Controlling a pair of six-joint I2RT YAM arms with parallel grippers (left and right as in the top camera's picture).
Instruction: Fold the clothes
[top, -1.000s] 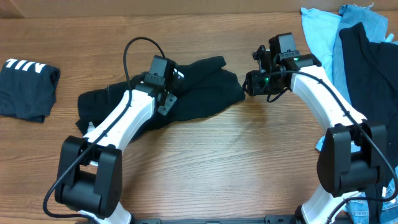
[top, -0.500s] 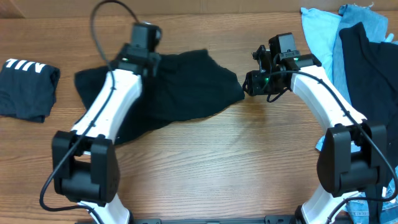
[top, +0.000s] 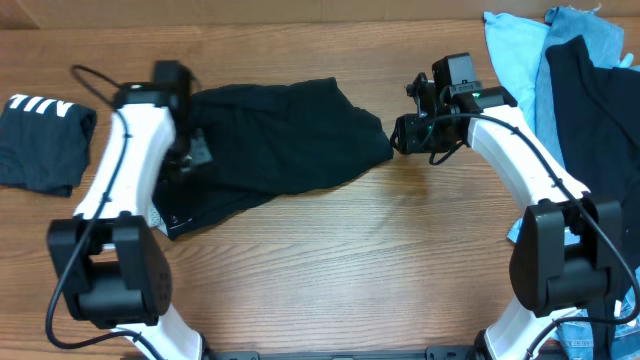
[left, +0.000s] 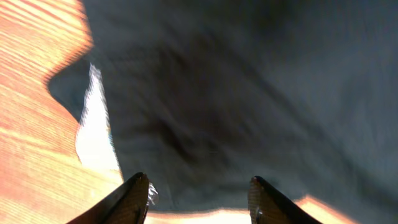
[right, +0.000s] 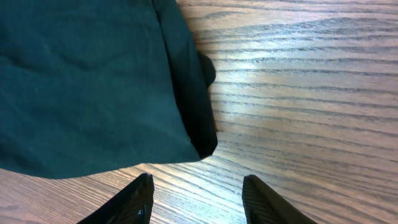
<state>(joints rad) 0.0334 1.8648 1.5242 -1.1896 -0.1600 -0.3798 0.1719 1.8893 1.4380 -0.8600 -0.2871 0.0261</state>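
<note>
- Well to the left of the black tee (top: 290, 145) lies a folded black shirt (top: 45, 140), apart from everything else
- The left gripper (top: 188, 150) hangs over the tee's left end; its wrist view is blurred, yet we see the fingers spread wide with nothing between them
- The tee itself lies opened out on the table (top: 380, 270) between our two arms, rumpled, its lower left corner dragged into a point
- The right gripper (top: 402, 133) sits just off the tee's right edge over bare wood, jaws wide and empty
- Right of the tee, a pile of blue and black clothes (top: 560, 60) waits
- We judge the step to be flattening the tee before the first fold: we should pinch both ends low at the edge, single layer only, and draw apart evenly so the creases go without sliding the whole cloth
- Against half a second ago, our left arm has swung from the tee's upper edge to its left end and the cloth lies no wider; the right arm has not moved
</note>
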